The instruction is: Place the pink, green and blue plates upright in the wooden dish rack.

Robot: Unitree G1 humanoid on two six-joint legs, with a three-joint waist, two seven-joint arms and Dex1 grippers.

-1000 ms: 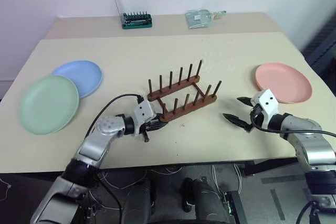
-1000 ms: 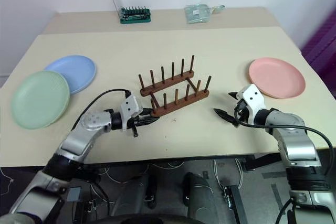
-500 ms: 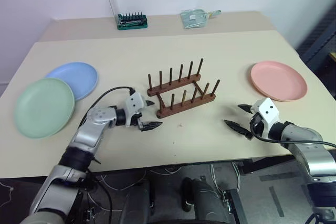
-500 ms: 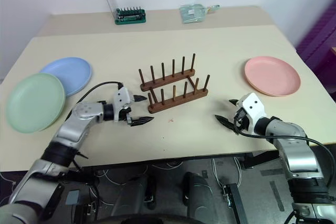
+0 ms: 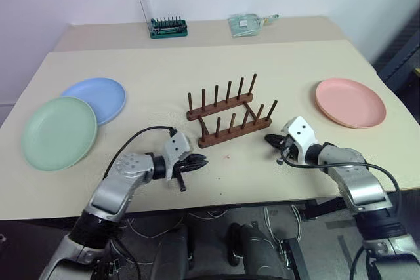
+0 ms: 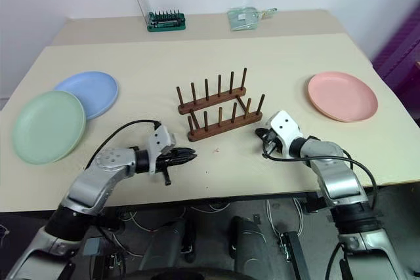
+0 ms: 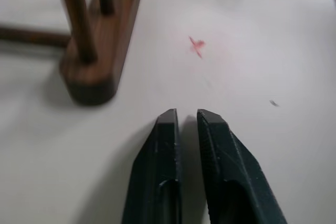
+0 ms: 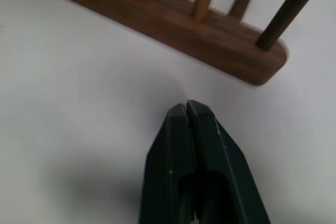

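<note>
The wooden dish rack (image 5: 228, 115) stands empty in the middle of the table, its pegs upright. At the left lie the blue plate (image 5: 97, 100) and the green plate (image 5: 59, 132), the green one overlapping the blue one's edge. The pink plate (image 5: 350, 101) lies flat at the right. My left gripper (image 5: 200, 160) is shut on nothing, low over the table just in front of the rack's left end (image 7: 89, 72). My right gripper (image 5: 270, 140) is shut and empty too, its tips close to the right end of the rack's front rail (image 8: 210, 38).
A green tool holder with a clear lid (image 5: 169, 27) and a clear bag (image 5: 246, 24) sit at the back of the table. A small red mark (image 7: 197, 45) is on the tabletop before the rack. The table's front edge runs just behind both wrists.
Both grippers have closed from open. The right one has moved left, up to the rack's right end. The left one has drawn back a little from the rack's left end.
</note>
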